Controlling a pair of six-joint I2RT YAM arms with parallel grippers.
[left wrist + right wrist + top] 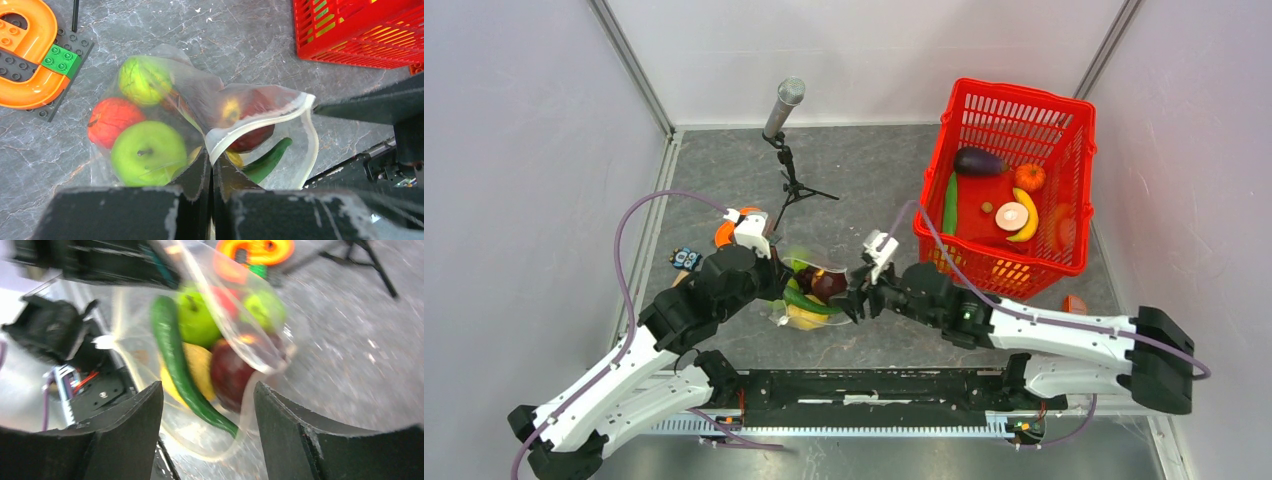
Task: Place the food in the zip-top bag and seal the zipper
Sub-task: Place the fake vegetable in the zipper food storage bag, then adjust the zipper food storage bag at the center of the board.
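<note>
Food's mostly loaded: the bag point(200, 95) is held up between both arms, in front of the left gripper point(211, 162). Inside you've got a green apple point(147, 152), a red fruit point(110, 117), a yellow-green one point(145, 80), a dark red apple point(252, 130) and a lemon point(197, 365).

The long green vegetable point(267, 159) lies at the mouth, tip reaching the opening. Can't tell if it's fully inside.

Your left fingers are pressed together, pinching the bag's rim at one end of the mouth. The right gripper point(207, 440) has its fingers spread wide and faces the open mouth, gripping nothing. That view is blurred, so contact with the plastic is unclear.

The zipper point(260, 119) is not sealed: the mouth gapes and the two strips stand well apart.

Left to do, by my read: nudge the vegetable in, bring the strips together, press along them.

More toy food sits in the red basket point(1024, 105). Can't tell if it counts.
</note>
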